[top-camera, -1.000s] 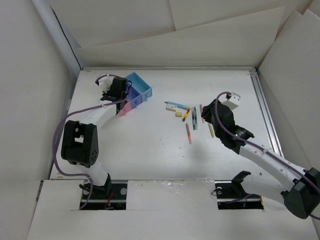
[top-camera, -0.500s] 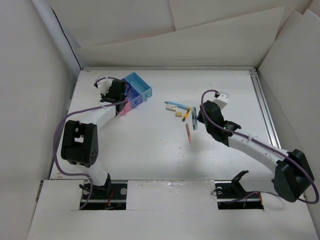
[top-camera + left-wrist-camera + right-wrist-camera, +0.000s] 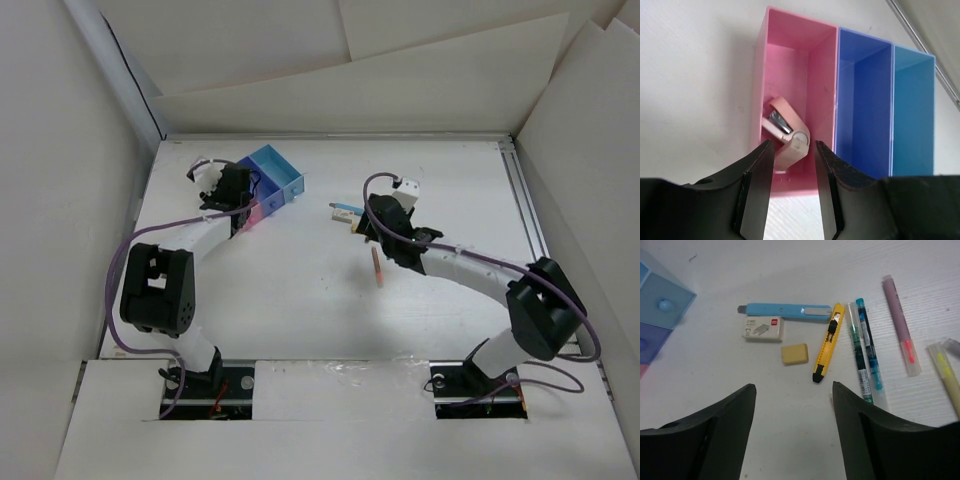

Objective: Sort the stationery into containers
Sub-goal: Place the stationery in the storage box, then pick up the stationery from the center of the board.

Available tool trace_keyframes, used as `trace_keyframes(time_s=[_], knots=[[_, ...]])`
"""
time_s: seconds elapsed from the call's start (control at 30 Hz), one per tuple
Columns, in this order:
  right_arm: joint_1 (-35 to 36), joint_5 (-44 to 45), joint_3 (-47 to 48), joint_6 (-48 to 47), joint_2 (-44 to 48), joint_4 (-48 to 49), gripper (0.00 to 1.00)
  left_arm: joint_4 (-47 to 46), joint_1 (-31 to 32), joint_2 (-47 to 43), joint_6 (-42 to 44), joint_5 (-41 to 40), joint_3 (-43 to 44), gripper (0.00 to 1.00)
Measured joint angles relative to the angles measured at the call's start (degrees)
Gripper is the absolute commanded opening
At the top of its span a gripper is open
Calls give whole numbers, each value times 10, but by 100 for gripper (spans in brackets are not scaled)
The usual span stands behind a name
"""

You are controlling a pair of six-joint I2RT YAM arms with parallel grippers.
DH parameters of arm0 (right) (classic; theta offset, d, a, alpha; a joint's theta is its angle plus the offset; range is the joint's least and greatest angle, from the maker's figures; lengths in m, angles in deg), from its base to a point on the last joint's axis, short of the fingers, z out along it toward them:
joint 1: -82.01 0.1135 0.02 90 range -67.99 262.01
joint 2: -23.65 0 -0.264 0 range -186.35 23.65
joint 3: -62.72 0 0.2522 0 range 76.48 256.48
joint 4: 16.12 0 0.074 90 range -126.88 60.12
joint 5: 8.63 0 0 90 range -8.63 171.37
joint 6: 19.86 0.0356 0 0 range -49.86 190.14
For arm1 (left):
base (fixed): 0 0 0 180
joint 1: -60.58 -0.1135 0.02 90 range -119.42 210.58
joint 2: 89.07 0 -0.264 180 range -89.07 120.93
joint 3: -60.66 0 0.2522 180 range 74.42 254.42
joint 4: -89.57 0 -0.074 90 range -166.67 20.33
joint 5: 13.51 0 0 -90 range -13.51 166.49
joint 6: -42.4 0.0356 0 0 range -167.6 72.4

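The containers (image 3: 850, 100) are three joined bins: pink, dark blue and light blue. A small pink stapler (image 3: 785, 135) lies inside the pink bin. My left gripper (image 3: 794, 147) hovers open over that bin's near end and touches nothing. My right gripper (image 3: 793, 387) is open and empty above bare table, just short of the stationery. That stationery is a yellow eraser (image 3: 794, 353), a yellow cutter (image 3: 829, 342), a blue cutter (image 3: 785, 311), a staples box (image 3: 763, 328), two teal pens (image 3: 862, 355), a pink highlighter (image 3: 900, 332) and a yellow highlighter (image 3: 946, 375). In the top view the right gripper (image 3: 372, 222) covers most of the pile.
A pink pen (image 3: 378, 268) lies alone on the white table, nearer me than the pile. The containers (image 3: 272, 185) sit at the back left beside the left gripper (image 3: 228, 185). Cardboard walls enclose the table, and a metal rail (image 3: 530, 220) runs along its right side.
My right arm has swung left across the table to the stationery pile, and its jaws have opened wider. The left jaws have parted over the pink bin.
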Motion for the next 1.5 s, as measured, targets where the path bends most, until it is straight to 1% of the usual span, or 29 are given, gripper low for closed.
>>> trace_keyframes(time_s=[0.07, 0.1, 0.17, 0.2, 0.23, 0.27, 0.33, 0.37, 0.47, 0.57, 0.73, 0.93, 1.0, 1.03, 1.1, 1.13, 1.23, 1.27, 1.37, 1.47, 1.5], knots=[[4, 3, 19, -3, -31, 0, 75, -25, 2, -26, -3, 15, -32, 34], [5, 4, 30, -6, -49, 0, 80, -40, 3, -46, -5, 24, -55, 34], [7, 8, 58, -12, -87, 0, 82, -76, 15, -101, -7, 40, -109, 36], [7, 9, 74, -14, -107, -2, 82, -94, 27, -133, -6, 48, -137, 36], [7, 9, 90, -16, -127, -2, 82, -115, 42, -167, -5, 58, -165, 39], [7, 10, 108, -19, -148, -3, 82, -134, 55, -201, -2, 69, -192, 39], [7, 10, 141, -21, -185, -6, 84, -167, 79, -263, 5, 98, -236, 42], [7, 11, 156, -23, -202, -6, 84, -181, 83, -289, 9, 113, -254, 43], [7, 10, 196, -26, -248, -14, 84, -217, 82, -380, 17, 155, -323, 53], [7, 10, 239, -26, -290, -28, 82, -232, 81, -463, 22, 194, -389, 58], [7, 10, 292, -23, -345, -48, 82, -236, 81, -524, 33, 248, -432, 59], [7, 16, 330, -16, -379, -75, 84, -249, 81, -536, 48, 284, -439, 59], [7, 17, 336, -14, -381, -82, 80, -257, 81, -538, 52, 294, -440, 59], [7, 17, 338, -12, -381, -85, 72, -260, 81, -541, 54, 299, -442, 59], [7, 17, 344, -9, -383, -91, 71, -262, 81, -552, 58, 305, -446, 59], [7, 17, 348, -7, -384, -94, 66, -263, 81, -560, 59, 309, -448, 59], [7, 17, 355, -3, -391, -96, 59, -267, 81, -593, 58, 316, -449, 59], [7, 17, 355, -1, -391, -96, 54, -272, 81, -605, 56, 320, -449, 59], [7, 17, 356, 4, -391, -97, 47, -283, 81, -635, 46, 331, -449, 59], [6, 17, 356, 7, -391, -98, 46, -288, 81, -655, 42, 343, -449, 60], [6, 17, 355, 8, -391, -98, 46, -288, 81, -662, 40, 348, -448, 63]])
